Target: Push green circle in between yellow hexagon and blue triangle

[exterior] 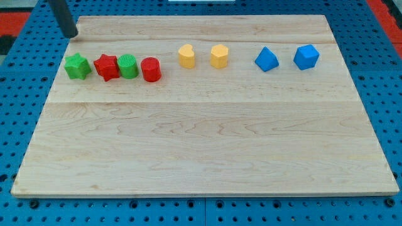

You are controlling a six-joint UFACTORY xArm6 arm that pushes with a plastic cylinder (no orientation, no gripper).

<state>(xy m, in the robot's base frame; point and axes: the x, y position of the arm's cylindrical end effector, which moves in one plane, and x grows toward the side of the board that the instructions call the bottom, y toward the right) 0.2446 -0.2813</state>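
Green circle (128, 66) sits well below and to the view's right of my tip (72, 36), wedged in a row: a red star (107, 66) touches it on the view's left, a red cylinder (151, 69) lies just beside it on the right. A green star (78, 66) heads that row, almost directly below my tip, apart from it. Farther right along the worktop (201, 150) stand a yellow heart (186, 56), the yellow hexagon (219, 56), the blue triangle (266, 59) and a blue cube (306, 56). My end effector is a bare rod with no jaws, touching no block, near the worktop's top left corner.
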